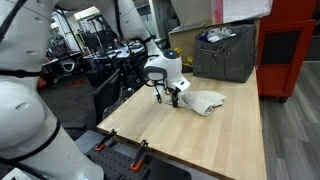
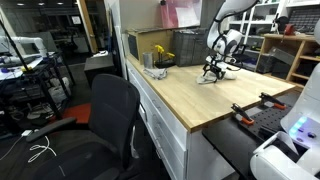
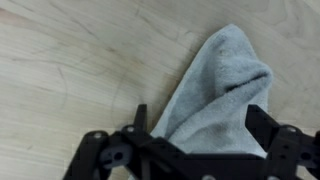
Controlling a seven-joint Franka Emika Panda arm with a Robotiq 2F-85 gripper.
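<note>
1. In an exterior view, white robot casing (image 1: 25,110) fills the lower left of the frame; behind it, at upper left, lies a dim workshop crowded with dark equipment.
2. The pale wooden bench (image 1: 215,140) spreads from the bottom centre to the right; its grain is plain and its top mostly bare; black-and-orange clamps (image 1: 122,152) sit at its near edge, lower left of centre.
3. At frame centre the dark fingers (image 1: 170,95) hang from the white wrist, low over the bench; the grey cloth (image 1: 207,101) lies crumpled on the wood just right of them.
4. At upper right a grey bin (image 1: 225,52) stands at the bench's far end; a red cabinet (image 1: 290,45) closes the right edge.
5. In an exterior view, a black office chair (image 2: 108,115) takes the lower left, with a dark office behind; the bench (image 2: 190,100) runs from the centre to the right over white drawer fronts (image 2: 165,118); the cloth (image 2: 212,78) shows small at upper right, under the fingers (image 2: 213,69).
6. In the wrist view, bare wood grain fills the left half; the black fingers (image 3: 140,118) rise from the bottom edge, spread wide and pinching nothing; the cloth (image 3: 225,85) lies right of centre, its lower end running down between them.
</note>
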